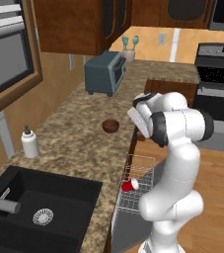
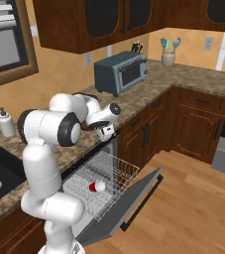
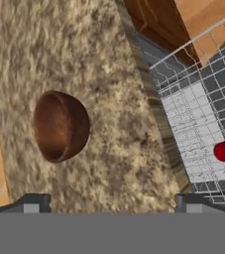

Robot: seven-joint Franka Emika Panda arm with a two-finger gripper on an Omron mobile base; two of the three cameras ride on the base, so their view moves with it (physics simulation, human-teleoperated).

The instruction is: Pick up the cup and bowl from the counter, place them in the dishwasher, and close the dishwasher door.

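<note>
The small red tapered plastic cup (image 1: 130, 185) already lay on its side in the white wire rack (image 2: 104, 179) of the under-counter dishwasher (image 2: 111, 191), so by my reading half the carrying was done. The small round dark brown bowl (image 3: 61, 125) sat upright on the speckled brown-and-tan granite desk (image 1: 69, 148) — not yet picked up — and the flat grey metallic dishwasher door (image 2: 129, 201) hung open, so the bowl and the closing were what remained.

The white arm was folded at the elbow, its wrist bent over the desk's front edge above the open rack. The fingers (image 3: 111, 202) pointed down at the stone, spread wide with nothing between them. In the hand view the bowl lay ahead of the fingers and nearer the left-hand one, apart from both; the cup showed beyond the right-hand finger, down in the rack. Judging from this, the hand seemed to be heading for the bowl, with a descent left to make.
</note>
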